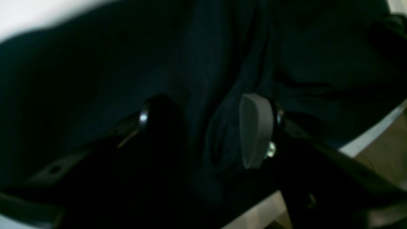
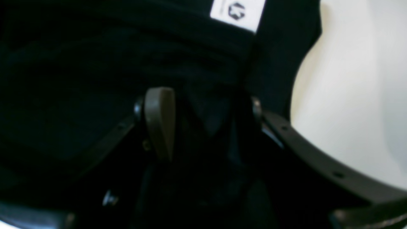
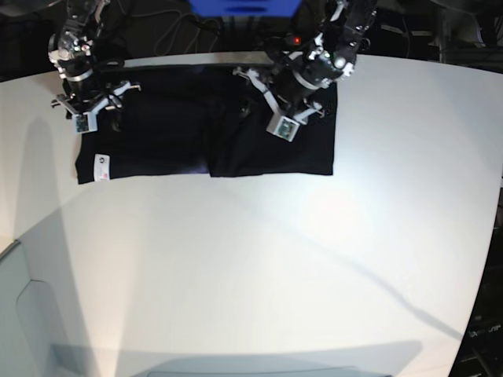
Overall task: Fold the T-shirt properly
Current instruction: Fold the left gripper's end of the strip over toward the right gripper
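Base view: both my pincers, left [image 3: 277, 100] and right [image 3: 99, 106], are half open over the black T-shirt [image 3: 169, 141] across the upper frame.

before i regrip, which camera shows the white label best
The right wrist view: the white label is largest there and its dark mark is readable as a shape, though the top edge cuts it off. The base view shows the whole label, but small, on the black T-shirt. The left wrist view doesn't show it.
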